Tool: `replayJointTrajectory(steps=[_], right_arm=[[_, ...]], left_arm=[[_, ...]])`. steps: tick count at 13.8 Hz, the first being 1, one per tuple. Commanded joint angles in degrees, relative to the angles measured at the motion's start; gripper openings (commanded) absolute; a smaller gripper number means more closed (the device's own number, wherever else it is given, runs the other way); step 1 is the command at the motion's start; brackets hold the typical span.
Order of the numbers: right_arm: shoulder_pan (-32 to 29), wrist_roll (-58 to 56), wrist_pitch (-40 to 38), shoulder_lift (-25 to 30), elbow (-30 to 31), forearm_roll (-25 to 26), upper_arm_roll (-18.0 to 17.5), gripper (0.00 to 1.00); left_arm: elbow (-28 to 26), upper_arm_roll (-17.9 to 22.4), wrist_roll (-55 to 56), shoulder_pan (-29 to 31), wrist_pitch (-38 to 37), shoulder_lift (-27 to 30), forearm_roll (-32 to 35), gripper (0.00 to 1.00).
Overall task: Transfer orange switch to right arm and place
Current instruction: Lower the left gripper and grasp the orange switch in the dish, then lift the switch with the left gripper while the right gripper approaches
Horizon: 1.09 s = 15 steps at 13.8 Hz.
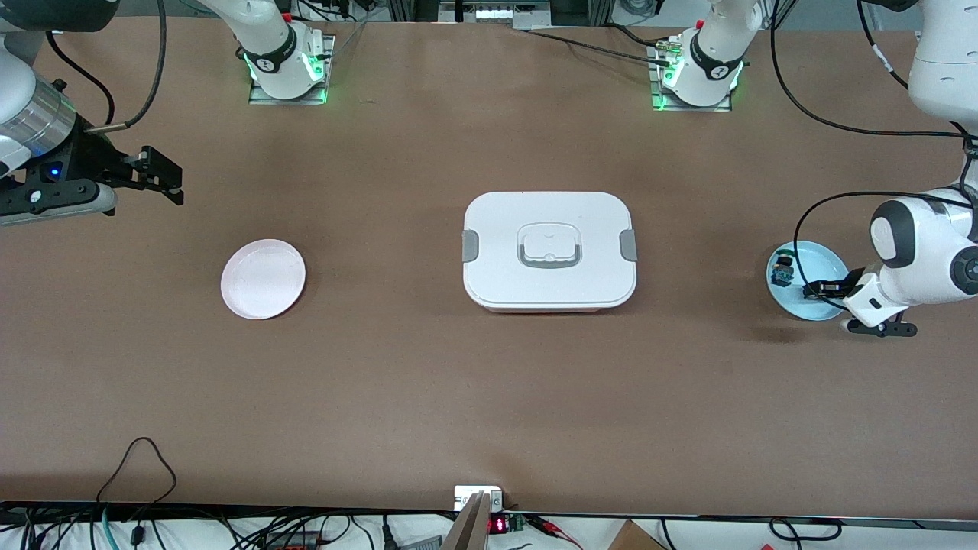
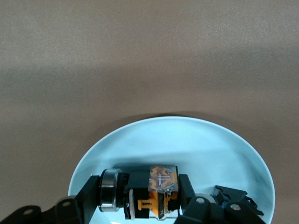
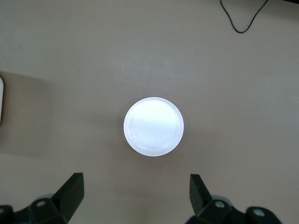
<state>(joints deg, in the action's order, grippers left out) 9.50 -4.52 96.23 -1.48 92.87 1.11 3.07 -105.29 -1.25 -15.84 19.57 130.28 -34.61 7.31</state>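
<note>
The orange switch, black with a silver ring and an orange block, lies on its side in the light blue plate at the left arm's end of the table. My left gripper is down in that plate with one finger on each end of the switch; in the front view the switch can be partly seen. My right gripper is open and empty, waiting in the air above the table at the right arm's end. In the right wrist view it is spread over bare table beside the pink plate.
A black switch with green and blue parts lies in the same blue plate, and its edge shows in the left wrist view. A white lidded box stands mid-table. The pink plate lies toward the right arm's end.
</note>
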Motion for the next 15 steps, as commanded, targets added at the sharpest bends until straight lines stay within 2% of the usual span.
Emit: replayJointTrajectory(steps=[1,4,5,9,10,13,15], right_arm=[[0.2,0.2,-0.9,0.1,-0.9,-0.5,-0.1,1.0],[0.3,0.0,-0.1,0.1,-0.9,-0.4,-0.2,1.0],[0.3,0.0,1.1,0.1,-0.9,-0.3,-0.2,1.0],[0.3,0.0,2.4,-0.1,-0.9,0.0,-0.2,1.0],[0.3,0.0,2.4,-0.1,-0.9,0.3,-0.2,1.0],[-0.2,0.0,2.4,-0.5,-0.9,0.3,0.1,1.0],[-0.3,-0.5,2.2,-0.4,-0.9,0.7,0.3,1.0]], left_arm=[[0.5,-1.3,-1.3,1.0,-1.3,0.5,0.2,0.21],[2.4,-2.9,-1.4,1.0,-7.6,3.9,0.0,0.18],[3.9,-4.1,-1.4,1.1,-10.6,4.6,0.0,0.13],[15.0,-8.5,-1.5,1.1,-27.0,5.1,-0.3,0.1],[17.6,-9.8,-1.5,1.1,-31.0,5.1,-1.4,0.07],[23.5,-12.6,-1.6,1.1,-41.8,5.2,-6.7,0.06],[26.8,-15.1,-4.6,1.0,-46.6,5.1,-11.7,0.01]])
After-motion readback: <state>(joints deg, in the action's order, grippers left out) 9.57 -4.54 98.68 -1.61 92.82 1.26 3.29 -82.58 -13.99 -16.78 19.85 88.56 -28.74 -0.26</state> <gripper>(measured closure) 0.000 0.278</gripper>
